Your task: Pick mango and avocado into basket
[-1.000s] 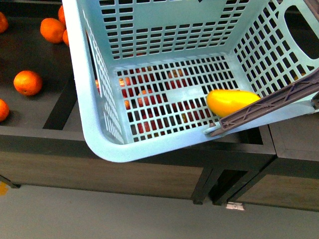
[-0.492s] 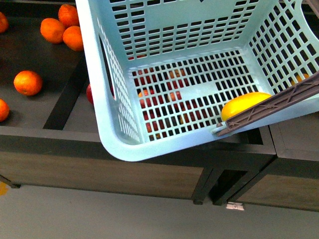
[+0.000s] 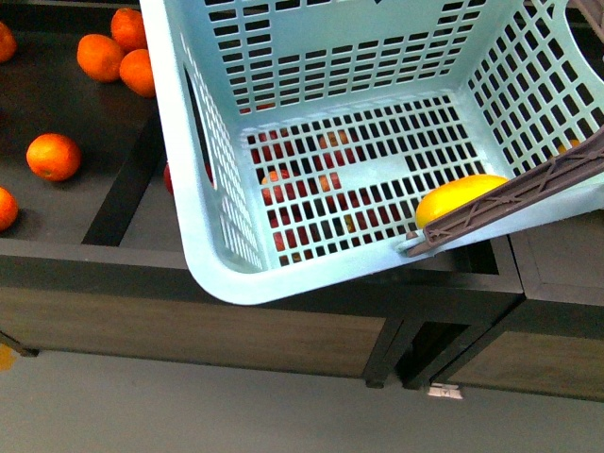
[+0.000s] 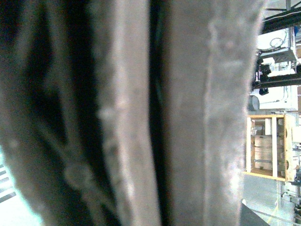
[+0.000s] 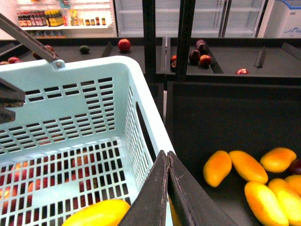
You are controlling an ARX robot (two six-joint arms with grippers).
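The light turquoise basket (image 3: 311,142) hangs tilted over the dark fruit counter and fills the front view. Its brown ribbed handle (image 3: 514,198) crosses its right corner. One orange-yellow mango (image 3: 458,196) lies in that corner, partly under the handle; it also shows in the right wrist view (image 5: 96,214). My left gripper is shut on the basket; the left wrist view shows mostly the blurred handle (image 4: 188,117) up close. My right gripper (image 5: 167,157) is shut and empty, over the basket's rim (image 5: 146,122). A small dark green fruit (image 5: 84,49), perhaps the avocado, lies on a far shelf.
Oranges (image 3: 54,156) lie in the left bin. Red apples (image 3: 283,189) show through the basket's slots. Several mangoes (image 5: 247,165) lie in the dark bin right of the basket. Red and dark fruits (image 5: 200,54) sit on far shelves. The counter's front edge (image 3: 94,255) runs below.
The basket has shifted right, uncovering more oranges. The mango is still in the right corner, under the handle. Little has moved in the last half second.
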